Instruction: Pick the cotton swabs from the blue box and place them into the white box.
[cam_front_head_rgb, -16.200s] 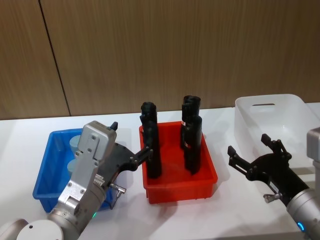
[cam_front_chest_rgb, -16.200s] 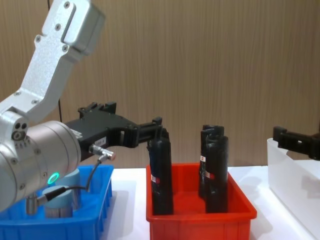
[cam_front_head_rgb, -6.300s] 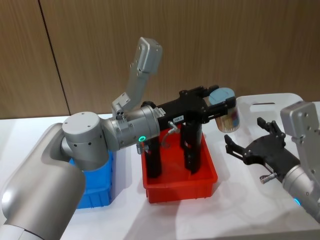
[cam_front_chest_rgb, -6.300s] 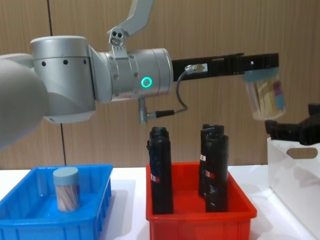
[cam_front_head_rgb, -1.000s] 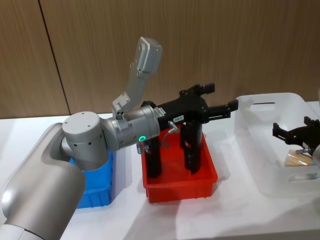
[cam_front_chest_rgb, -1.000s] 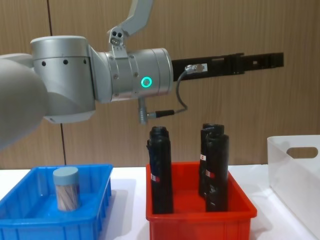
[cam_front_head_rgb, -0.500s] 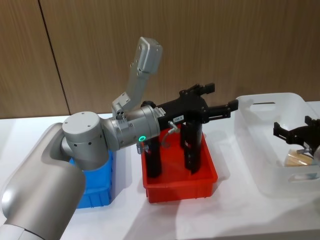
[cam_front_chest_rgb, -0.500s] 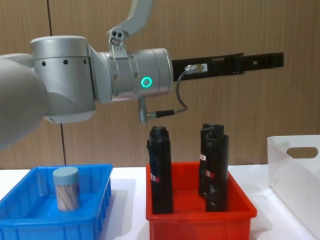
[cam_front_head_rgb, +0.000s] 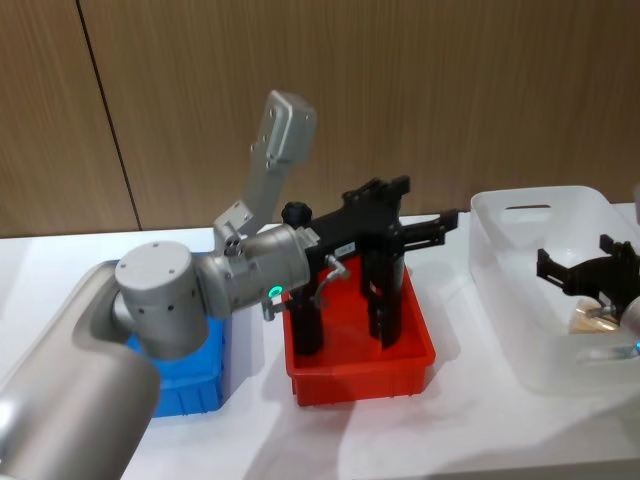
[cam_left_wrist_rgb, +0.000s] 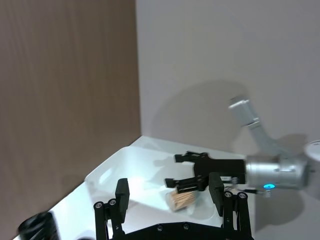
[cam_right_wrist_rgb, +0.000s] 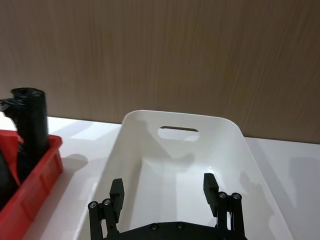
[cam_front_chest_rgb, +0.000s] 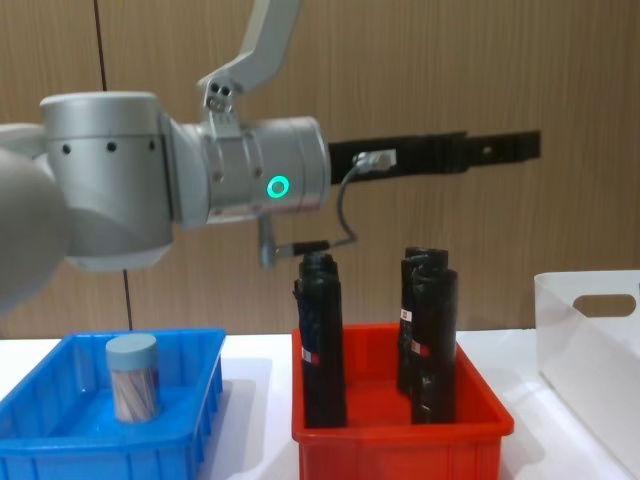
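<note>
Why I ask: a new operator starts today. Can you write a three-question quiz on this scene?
1. How many swab jars stand in the blue bin?
2. True or false: the left gripper holds one of the swab jars.
3. The right gripper hangs over: A the white bin, B the red bin, C the blue bin.
Key: 1 one. 2 false, it is open and empty. 3 A.

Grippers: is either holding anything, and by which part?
Nothing is held. Both are open: left gripper raised above the rolls, right gripper over the white box, where a swab jar lies loose.
</note>
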